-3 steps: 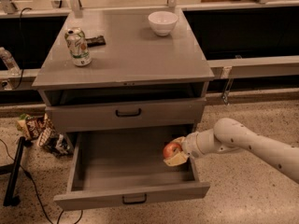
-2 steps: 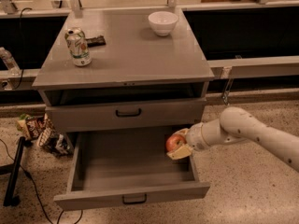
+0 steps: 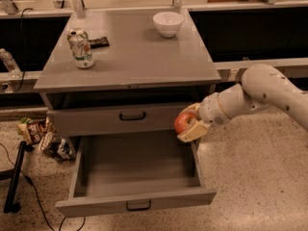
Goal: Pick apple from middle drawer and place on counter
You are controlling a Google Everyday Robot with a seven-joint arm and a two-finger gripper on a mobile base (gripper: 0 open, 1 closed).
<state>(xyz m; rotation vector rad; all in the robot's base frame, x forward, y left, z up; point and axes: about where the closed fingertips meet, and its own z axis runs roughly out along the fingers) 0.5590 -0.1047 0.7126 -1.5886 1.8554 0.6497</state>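
Observation:
My gripper (image 3: 189, 123) is shut on the red-orange apple (image 3: 183, 122) and holds it in the air above the right side of the open middle drawer (image 3: 134, 173), level with the shut drawer front above it. The drawer is pulled out and looks empty inside. The grey counter (image 3: 134, 57) is above and to the left of the apple. My white arm (image 3: 260, 93) reaches in from the right.
On the counter stand a white bowl (image 3: 168, 23) at the back right, a drink can (image 3: 81, 48) at the left and a dark flat packet (image 3: 98, 43) beside it. Snack wrappers (image 3: 43, 136) and a black stand with a cable (image 3: 17, 177) lie on the floor at the left.
My gripper has lifted the apple up out of the drawer and slightly right, from inside the drawer's right edge to the height of the drawer front above.

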